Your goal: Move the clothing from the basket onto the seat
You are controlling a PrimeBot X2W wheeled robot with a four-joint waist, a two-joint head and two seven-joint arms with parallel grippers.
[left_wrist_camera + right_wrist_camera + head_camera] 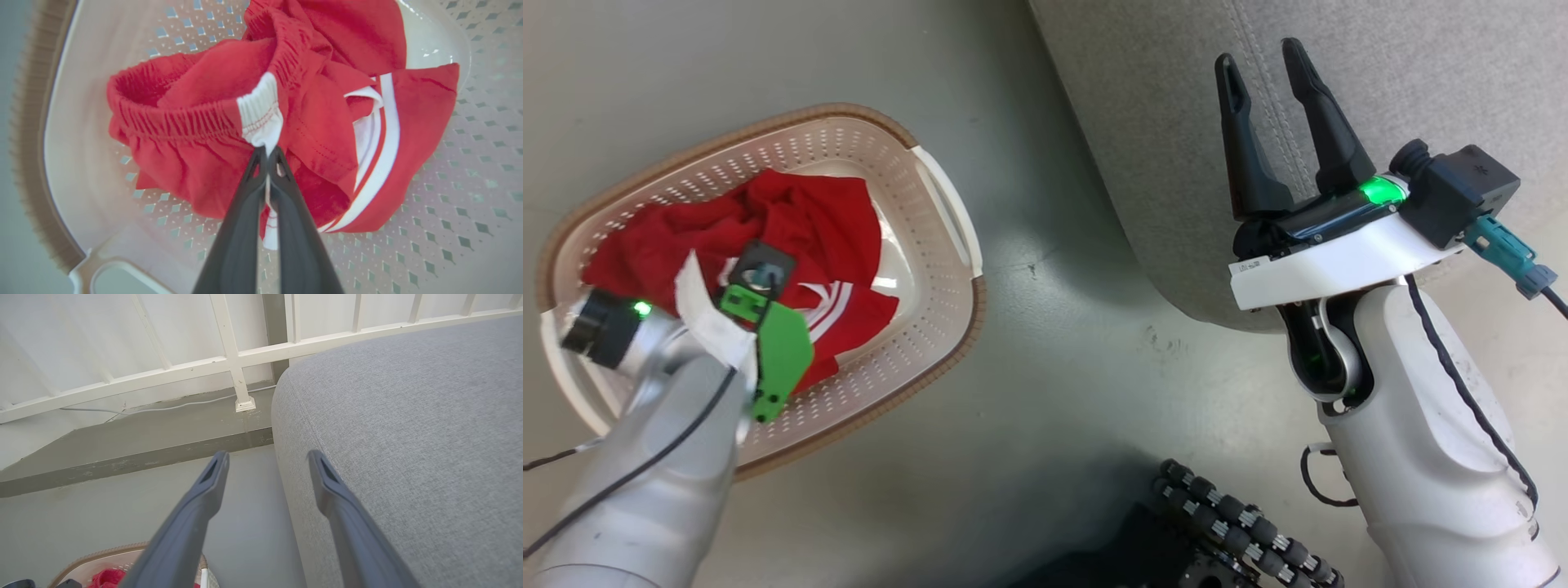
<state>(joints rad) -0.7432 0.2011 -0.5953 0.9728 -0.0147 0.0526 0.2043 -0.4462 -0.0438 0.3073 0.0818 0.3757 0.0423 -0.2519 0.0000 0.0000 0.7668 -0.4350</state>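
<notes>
I've got left gripper (267, 153) clamped on red-white clothing (196, 134), centre frame, in basket (81, 122); right gripper (1264, 61) spread apart at seat (1143, 122) edge, upper right.

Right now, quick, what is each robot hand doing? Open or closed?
Left gripper: closed on the red clothes in the basket.
Right gripper: open, holding nothing, beside the seat.
</notes>
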